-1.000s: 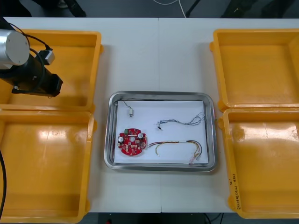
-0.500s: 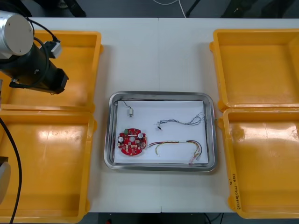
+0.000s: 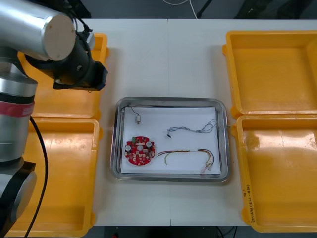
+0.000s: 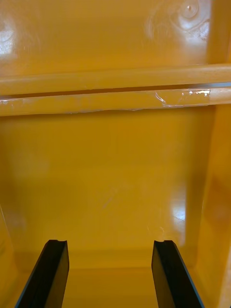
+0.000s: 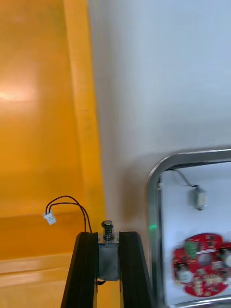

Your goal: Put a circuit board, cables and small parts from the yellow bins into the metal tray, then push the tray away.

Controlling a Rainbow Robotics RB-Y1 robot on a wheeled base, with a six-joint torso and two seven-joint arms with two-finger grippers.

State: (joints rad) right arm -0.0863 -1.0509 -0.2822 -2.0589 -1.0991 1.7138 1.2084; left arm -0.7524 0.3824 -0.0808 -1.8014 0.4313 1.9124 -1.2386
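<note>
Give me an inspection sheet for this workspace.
Surface: light table, metal tray at its middle.
Job's things: red circuit board and small metal part lie in the tray; yellow bins flank it.
Clutter: nothing seen.
Grippers: left gripper shut on second small metal part, above a left bin's rim near the tray; right gripper open over a yellow bin.
Cables: blue and white cable and red and yellow cable in the tray; black cable trails from the held part.
Surroundings: dark floor beyond the far edge.
</note>
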